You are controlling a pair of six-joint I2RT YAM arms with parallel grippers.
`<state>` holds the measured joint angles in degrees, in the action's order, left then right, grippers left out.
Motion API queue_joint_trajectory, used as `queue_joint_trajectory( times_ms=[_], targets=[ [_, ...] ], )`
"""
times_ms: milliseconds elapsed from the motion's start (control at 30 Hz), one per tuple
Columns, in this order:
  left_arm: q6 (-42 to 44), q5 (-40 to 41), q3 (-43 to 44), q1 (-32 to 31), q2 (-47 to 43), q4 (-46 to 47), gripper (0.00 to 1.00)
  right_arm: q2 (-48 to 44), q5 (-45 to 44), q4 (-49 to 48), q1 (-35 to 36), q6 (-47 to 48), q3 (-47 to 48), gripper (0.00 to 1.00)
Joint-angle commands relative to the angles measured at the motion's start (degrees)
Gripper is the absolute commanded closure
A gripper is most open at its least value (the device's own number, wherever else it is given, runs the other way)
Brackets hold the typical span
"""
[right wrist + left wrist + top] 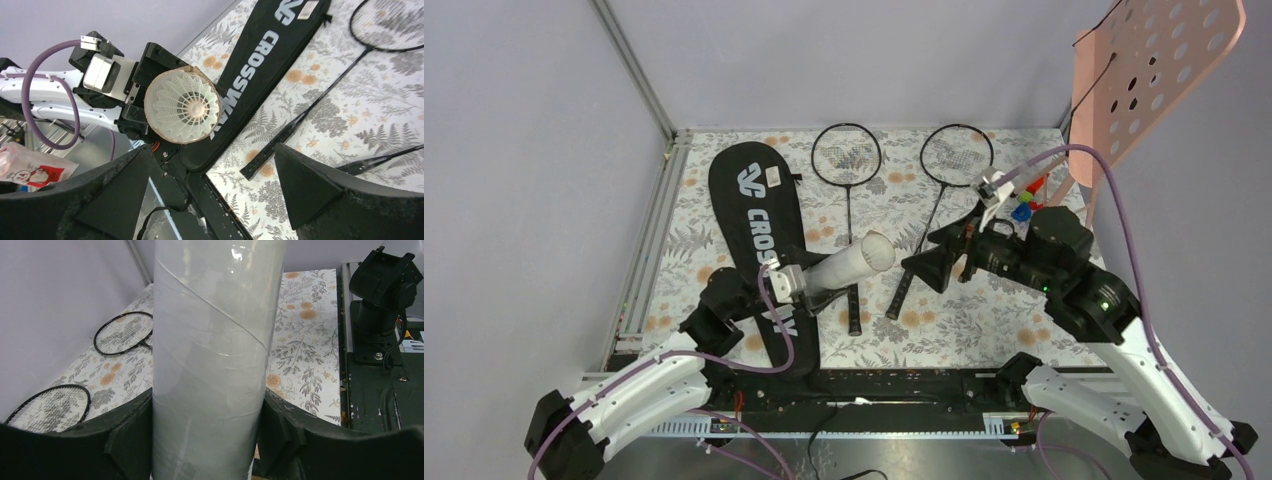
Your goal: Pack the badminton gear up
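Grey walls all round, floral-print bench (984, 330) below. Clamped across the left gripper (796, 283), pads tight on both flanks: the long white tube (849, 262), lifted off the bench, tilted, open mouth turned toward the right gripper (936, 258). Right gripper just beyond that mouth, spread wide, holding nothing.

Lodged inside the mouth, seen from the right wrist: a shuttlecock (184, 106), pale round hub at centre, fine ribbed white skirt fanned to the brown rim. Cannot tell whether more sit deeper.

Judged as the shuttlecock-loading step, with bagging not yet begun. Next move probably another shuttlecock or closing the tube; calls for a steady tube and a square approach to its mouth.

Tube: stiff, glossy, spiral-seamed, slippery-looking under the pads. Beneath and behind the left gripper: the black bag (754, 205), flat, racket-shaped, white CROSSWAY lettering. Beyond both grippers: first racket (847, 155) and second racket (957, 155), thin black frames, round strung heads, handles pointing back toward the grippers.
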<state>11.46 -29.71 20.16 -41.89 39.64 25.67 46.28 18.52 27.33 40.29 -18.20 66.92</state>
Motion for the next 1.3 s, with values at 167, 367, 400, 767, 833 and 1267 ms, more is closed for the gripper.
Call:
queue_joint_trajectory(
  times_ms=[167,367,400,767,833,1267],
  targets=[
    [-3.4,4.8,-1.2,-0.1,-3.8,7.6,0.38,-4.5,-13.3,3.4,0.3,2.5,1.2,0.00],
    [-12.7,15.1,-3.1,0.0,-6.5,17.2,0.38,7.8,-40.8,12.9,-0.2,4.8,3.1,0.00],
    [-13.9,15.8,-3.2,0.0,-7.2,17.5,0.38,12.2,-41.4,13.5,-1.2,5.8,3.7,0.00],
    [-18.1,15.6,-8.3,0.0,-14.9,23.5,0.37,44.7,-34.2,10.9,-21.2,4.3,11.5,0.07],
    [-17.6,15.4,-8.5,0.0,-15.5,23.3,0.37,50.3,-33.5,10.9,-22.6,4.6,13.6,0.10],
    [-15.4,14.3,-7.9,0.0,-14.2,21.0,0.37,65.4,-26.7,8.8,-29.6,1.1,16.6,0.28]
  ],
)
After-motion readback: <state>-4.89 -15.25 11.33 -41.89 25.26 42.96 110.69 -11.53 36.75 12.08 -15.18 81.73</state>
